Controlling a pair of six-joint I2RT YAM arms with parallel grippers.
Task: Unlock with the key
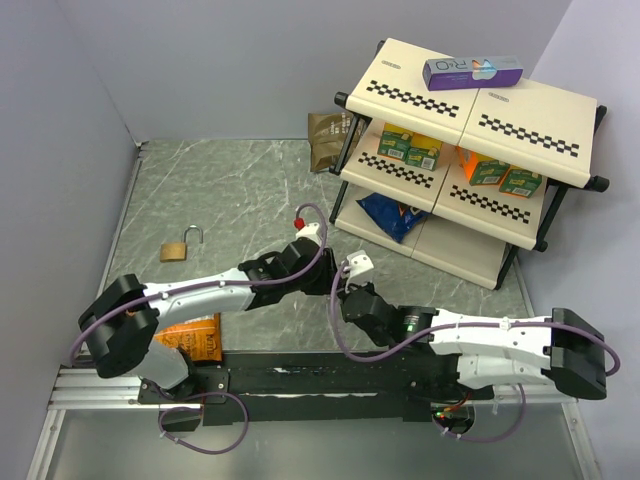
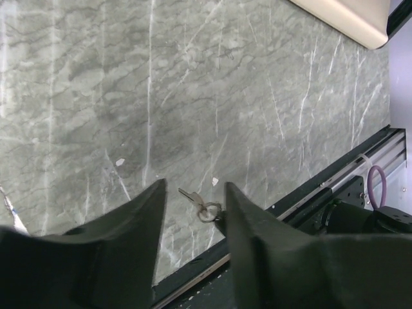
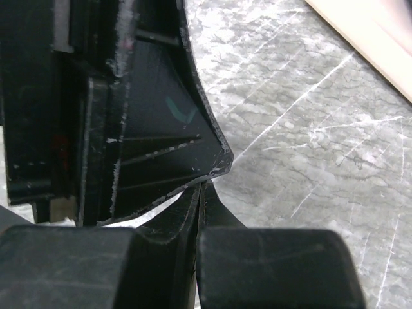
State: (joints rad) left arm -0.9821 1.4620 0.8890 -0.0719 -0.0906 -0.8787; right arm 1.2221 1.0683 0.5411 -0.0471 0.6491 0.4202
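The brass padlock (image 1: 184, 247) with a silver shackle lies on the marble table at the left, far from both grippers. The tiny silvery key (image 2: 191, 196) with its thin wire ring (image 2: 209, 212) shows in the left wrist view between the open fingers of my left gripper (image 2: 193, 187). A dark tip meets the ring by the right-hand finger; it looks like my right gripper's closed fingertips. The two grippers meet mid-table: the left (image 1: 322, 272), the right (image 1: 343, 292). My right gripper (image 3: 205, 187) is shut, its tips behind the left gripper's finger (image 3: 161, 122); the key is hidden there.
A three-tier cream rack (image 1: 560, 120) stands at the back right with green and orange boxes, a blue snack bag (image 1: 392, 215) and a purple box (image 1: 472, 71) on top. A brown packet (image 1: 328, 140) leans at the back. An orange packet (image 1: 192, 337) lies by the left base. The black rail (image 2: 335, 187) runs along the near edge.
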